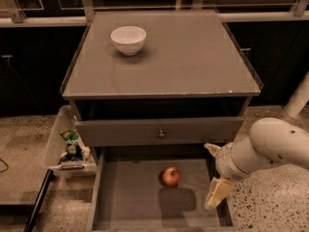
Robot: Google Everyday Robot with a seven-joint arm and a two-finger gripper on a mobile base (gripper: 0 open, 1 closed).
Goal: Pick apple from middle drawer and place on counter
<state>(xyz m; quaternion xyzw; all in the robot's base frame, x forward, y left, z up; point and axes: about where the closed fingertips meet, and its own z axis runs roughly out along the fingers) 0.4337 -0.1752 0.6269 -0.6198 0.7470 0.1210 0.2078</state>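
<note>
**Fig.** Apple (pixel 171 176) lay on the bare floor of the middle drawer (pixel 130 197), approx. centre, w/ its shadow falling toward the drawer's front. The drawer stood pulled out below a shut drawer (pixel 120 132) w/ a small round knob (pixel 161 134).

End effector (pixel 214 173) hung over the open drawer's right side. It was to the right of the apple and apart from it. Its two pale fingers (pixel 218 193) were spread and held nothing; one lay nearer the shut drawer's front, the other nearer the open drawer's front. The white arm (pixel 275 141) came in from the right edge.

Above, the desk (pixel 193 57) carried a white bowl (pixel 128 39) near its back-left corner, and its pale front edge showed small chips. Left of the cabinet, a pale bin (pixel 55 144) held a green snack bag (pixel 71 141). Speckled floor (pixel 270 211) lay to either side.
</note>
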